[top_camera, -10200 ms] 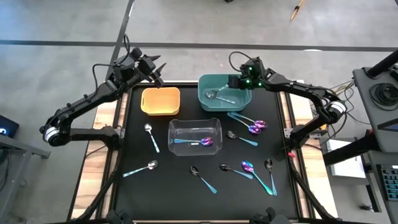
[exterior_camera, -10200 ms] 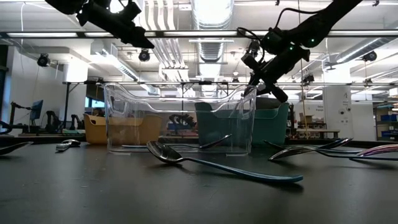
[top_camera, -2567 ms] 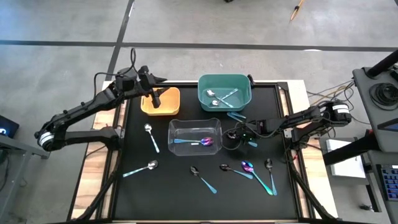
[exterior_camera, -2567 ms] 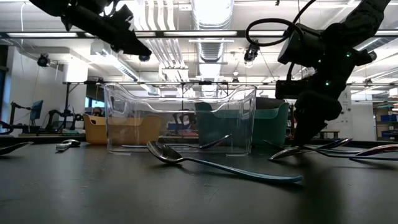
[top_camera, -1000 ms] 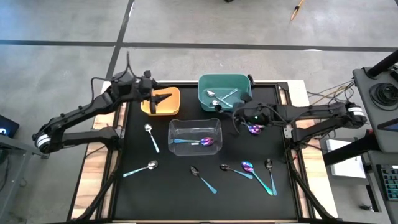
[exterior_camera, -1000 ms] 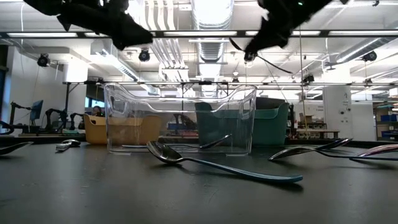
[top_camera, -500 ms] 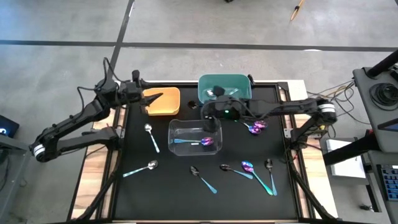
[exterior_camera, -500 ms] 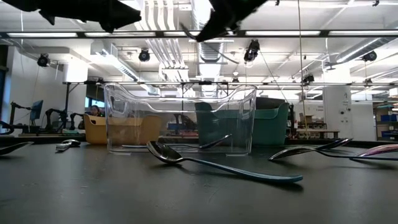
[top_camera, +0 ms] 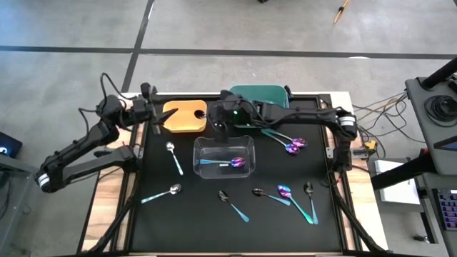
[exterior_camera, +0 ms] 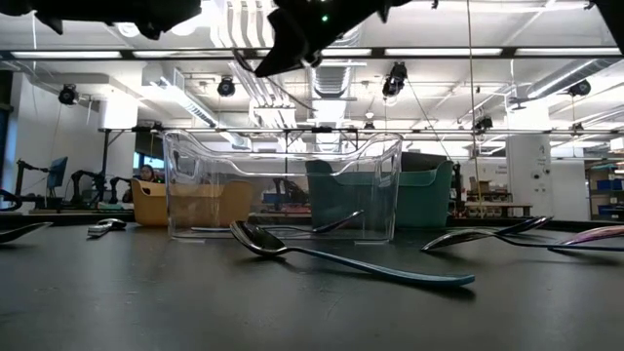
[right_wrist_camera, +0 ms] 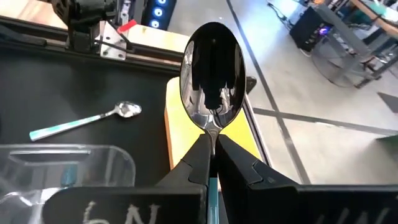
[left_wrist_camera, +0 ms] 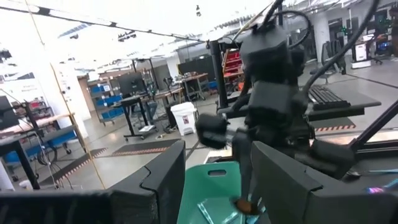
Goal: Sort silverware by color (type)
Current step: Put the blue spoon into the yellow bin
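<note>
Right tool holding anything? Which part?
Yes: the right tool pinches a dark-bowled spoon at the neck, just below the bowl. The left tool holds nothing.

Teal spoon [right_wrist_camera: 211, 76] handle behind end effector [right_wrist_camera: 211, 163]

On the desk [top_camera: 186, 228], two bins [top_camera: 184, 116] stand side by side at the back, a third bin [top_camera: 224, 158] before them holds one spoon [top_camera: 230, 163], other spoons [top_camera: 289, 194] lie scattered around it.

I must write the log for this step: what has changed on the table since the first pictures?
The right gripper went from the teal bin down to the mat, took a dark-bowled spoon and carried it left toward the yellow bin. The left gripper drew back, open. The other spoons stayed.
</note>
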